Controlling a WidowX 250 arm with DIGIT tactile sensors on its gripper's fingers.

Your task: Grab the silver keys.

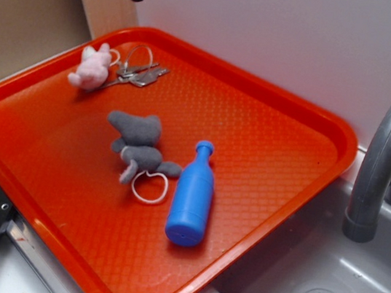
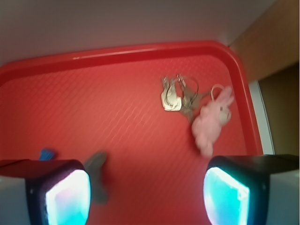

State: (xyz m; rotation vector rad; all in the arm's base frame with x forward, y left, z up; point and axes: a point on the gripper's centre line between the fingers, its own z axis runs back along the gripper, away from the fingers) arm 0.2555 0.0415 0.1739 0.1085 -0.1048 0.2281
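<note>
Silver keys lay flat on red tray near its far left corner, touching pink plush, wire ring toward the far rim. Gripper hung above the tray, well apart from the keys, fingers spread wide, nothing held. Toward tray middle: grey plush with white ring, blue bottle just beside.

Oblique overview; wrist downward, shared tray
</note>
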